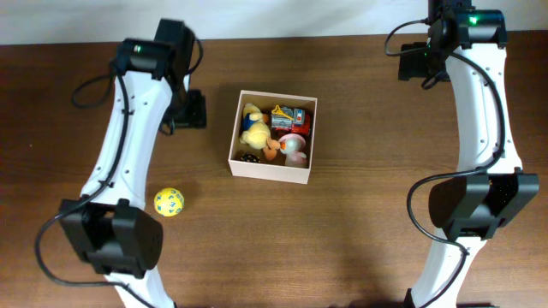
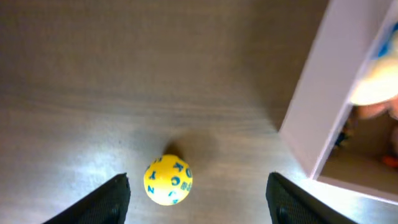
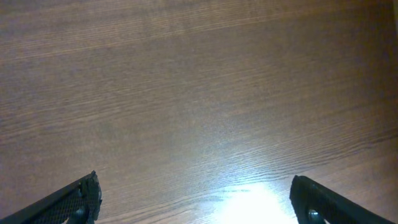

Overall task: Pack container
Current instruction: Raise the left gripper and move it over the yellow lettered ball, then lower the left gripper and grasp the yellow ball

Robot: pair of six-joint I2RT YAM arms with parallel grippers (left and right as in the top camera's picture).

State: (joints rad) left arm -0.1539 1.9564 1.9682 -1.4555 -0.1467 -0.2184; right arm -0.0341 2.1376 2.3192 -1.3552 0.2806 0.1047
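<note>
The container (image 1: 270, 171) is a square white-walled box at the table's middle. It holds several toys, among them a yellow plush (image 1: 255, 128) and a red and blue toy car (image 1: 289, 117). A yellow ball with blue letters (image 1: 169, 202) lies on the table, left of and nearer than the box. My left gripper (image 1: 188, 111) hangs open and empty left of the box. In the left wrist view the ball (image 2: 168, 180) lies ahead of the open fingers (image 2: 199, 202), with the box's wall (image 2: 317, 106) at the right. My right gripper (image 1: 417, 62) is open and empty at the far right; its wrist view (image 3: 196, 199) shows only wood.
The brown wooden table (image 1: 360, 239) carries nothing else. Both arm bases stand at the near edge, left (image 1: 111, 239) and right (image 1: 471, 205). A pale wall strip runs along the far edge.
</note>
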